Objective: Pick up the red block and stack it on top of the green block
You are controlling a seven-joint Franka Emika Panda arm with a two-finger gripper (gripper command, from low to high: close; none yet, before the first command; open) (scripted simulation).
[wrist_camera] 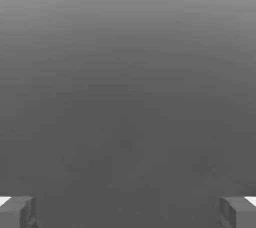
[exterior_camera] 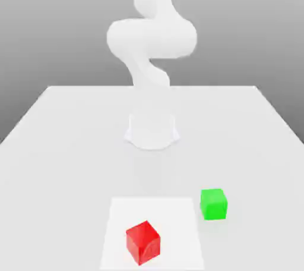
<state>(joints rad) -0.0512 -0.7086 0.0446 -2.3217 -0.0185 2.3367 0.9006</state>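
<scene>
The red block [exterior_camera: 143, 242] is a small cube resting on a brighter white square patch [exterior_camera: 178, 216] near the bottom of the exterior view, turned a little so one corner faces forward. The green block [exterior_camera: 214, 204] stands just off that patch's edge, to the exterior view's right of the red block and slightly farther back, a short gap apart. My gripper [wrist_camera: 128, 212] is open, its grey fingertips [wrist_camera: 17, 211] set wide apart with nothing between them and plain grey background behind.
The white arm's base [exterior_camera: 152, 130] stands at the middle of the white table [exterior_camera: 59, 145], behind both blocks, and its links rise out of the top of the exterior view. The table runs on past the red block.
</scene>
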